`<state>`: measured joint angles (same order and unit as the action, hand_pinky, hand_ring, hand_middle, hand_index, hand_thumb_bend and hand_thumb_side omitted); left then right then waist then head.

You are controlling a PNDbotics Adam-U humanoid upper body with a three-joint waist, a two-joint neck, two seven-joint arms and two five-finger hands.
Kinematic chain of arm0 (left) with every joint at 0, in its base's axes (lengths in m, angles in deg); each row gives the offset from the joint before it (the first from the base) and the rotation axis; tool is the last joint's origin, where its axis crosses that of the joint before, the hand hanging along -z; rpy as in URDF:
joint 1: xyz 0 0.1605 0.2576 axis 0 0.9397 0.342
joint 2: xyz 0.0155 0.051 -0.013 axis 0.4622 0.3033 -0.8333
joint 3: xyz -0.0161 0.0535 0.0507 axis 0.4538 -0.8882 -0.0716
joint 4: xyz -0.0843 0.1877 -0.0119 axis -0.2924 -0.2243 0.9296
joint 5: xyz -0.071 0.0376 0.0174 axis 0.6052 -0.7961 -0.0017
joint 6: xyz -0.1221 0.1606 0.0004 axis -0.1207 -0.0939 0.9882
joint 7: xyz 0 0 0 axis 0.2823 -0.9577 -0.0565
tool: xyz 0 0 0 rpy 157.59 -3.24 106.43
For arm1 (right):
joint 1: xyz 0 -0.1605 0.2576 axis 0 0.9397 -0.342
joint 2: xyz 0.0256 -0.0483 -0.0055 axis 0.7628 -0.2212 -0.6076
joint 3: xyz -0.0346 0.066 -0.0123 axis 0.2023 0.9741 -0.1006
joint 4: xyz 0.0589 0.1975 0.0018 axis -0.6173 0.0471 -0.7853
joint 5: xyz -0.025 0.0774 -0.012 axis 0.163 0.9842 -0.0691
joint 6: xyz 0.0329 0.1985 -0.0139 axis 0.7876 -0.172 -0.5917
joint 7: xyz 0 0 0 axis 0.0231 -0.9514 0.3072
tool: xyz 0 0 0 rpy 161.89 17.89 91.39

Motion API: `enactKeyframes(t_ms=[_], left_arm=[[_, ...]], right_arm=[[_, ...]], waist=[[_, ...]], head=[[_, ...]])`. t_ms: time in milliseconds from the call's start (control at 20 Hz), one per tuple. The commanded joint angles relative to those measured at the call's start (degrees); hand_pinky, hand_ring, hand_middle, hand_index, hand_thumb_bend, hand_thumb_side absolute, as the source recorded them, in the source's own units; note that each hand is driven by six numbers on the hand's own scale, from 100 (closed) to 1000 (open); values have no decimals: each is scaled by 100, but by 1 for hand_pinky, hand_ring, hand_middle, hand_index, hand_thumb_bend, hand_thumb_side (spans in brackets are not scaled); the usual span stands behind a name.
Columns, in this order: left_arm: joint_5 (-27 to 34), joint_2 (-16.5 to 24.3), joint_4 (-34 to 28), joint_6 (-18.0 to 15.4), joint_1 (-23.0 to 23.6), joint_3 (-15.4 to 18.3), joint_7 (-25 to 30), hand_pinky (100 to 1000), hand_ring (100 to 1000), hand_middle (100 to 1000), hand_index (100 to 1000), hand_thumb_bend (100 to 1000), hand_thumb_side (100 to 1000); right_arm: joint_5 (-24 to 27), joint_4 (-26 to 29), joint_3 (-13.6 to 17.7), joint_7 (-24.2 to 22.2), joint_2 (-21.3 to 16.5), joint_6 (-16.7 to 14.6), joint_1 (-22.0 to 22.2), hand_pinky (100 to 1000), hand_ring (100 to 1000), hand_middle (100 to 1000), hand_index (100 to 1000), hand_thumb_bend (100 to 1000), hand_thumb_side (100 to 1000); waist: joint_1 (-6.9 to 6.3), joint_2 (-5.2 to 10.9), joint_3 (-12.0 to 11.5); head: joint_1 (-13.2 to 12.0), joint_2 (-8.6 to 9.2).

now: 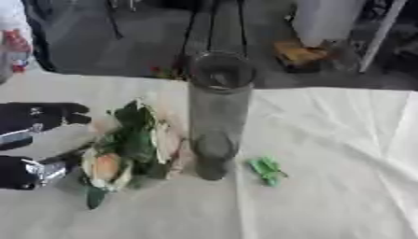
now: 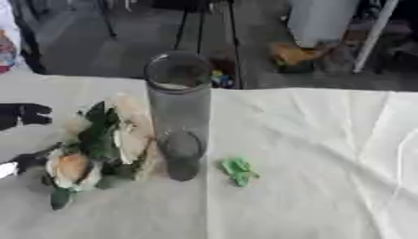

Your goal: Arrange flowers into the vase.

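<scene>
One hand shows, the robot's left hand (image 1: 37,116), black with silver parts, entering at the nine o'clock edge of the left eye view; its dark fingers (image 1: 69,113) reach toward three o'clock, and a lower part with a silver joint sits near eight o'clock, but whether the fingers are apart or closed I cannot tell. Just beside that lower part, toward three o'clock, lies the bunch of flowers (image 1: 130,149) on the table (image 1: 326,196), which is covered in a pale creased cloth; the bunch has dark green leaves, a peach bloom (image 1: 106,167) at its seven o'clock end and paler blooms along its three o'clock side. A thin dark stem runs from the bunch toward the hand. Touching or just beside the flowers at their three o'clock stands the vase (image 1: 217,116), a tall clear glass cylinder, upright. Near the vase's base, toward four o'clock, lies a small green object (image 1: 266,170), apart from the glass
</scene>
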<state>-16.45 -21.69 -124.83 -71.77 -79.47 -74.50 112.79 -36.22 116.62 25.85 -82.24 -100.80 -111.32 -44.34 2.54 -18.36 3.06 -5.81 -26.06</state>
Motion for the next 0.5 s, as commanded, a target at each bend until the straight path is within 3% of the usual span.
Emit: enactKeyframes(t_ms=[50,200,400,500], left_arm=[[-24,237,-69,16,-3,59,10,1000,1000,1000,1000,195,863],[-117,242,-69,48,17,70,73,1000,1000,1000,1000,233,769],[-295,220,-69,90,62,86,220,1000,1000,1000,1000,242,746],[-402,221,-69,144,70,95,241,1000,1000,1000,1000,237,782]], right_arm=[[12,91,21,-69,-72,-42,-4,793,669,549,806,100,804],[11,91,16,-88,-65,-36,-2,794,670,548,806,100,804],[9,91,14,-107,-55,-24,-6,794,670,547,806,100,804],[12,91,13,-115,-53,-23,-5,795,670,547,806,100,804]], waist=[[-9,75,-8],[-6,71,-9],[-1,62,-13],[1,61,-15]], head=[[-10,71],[-8,86],[-4,101],[-4,106]])
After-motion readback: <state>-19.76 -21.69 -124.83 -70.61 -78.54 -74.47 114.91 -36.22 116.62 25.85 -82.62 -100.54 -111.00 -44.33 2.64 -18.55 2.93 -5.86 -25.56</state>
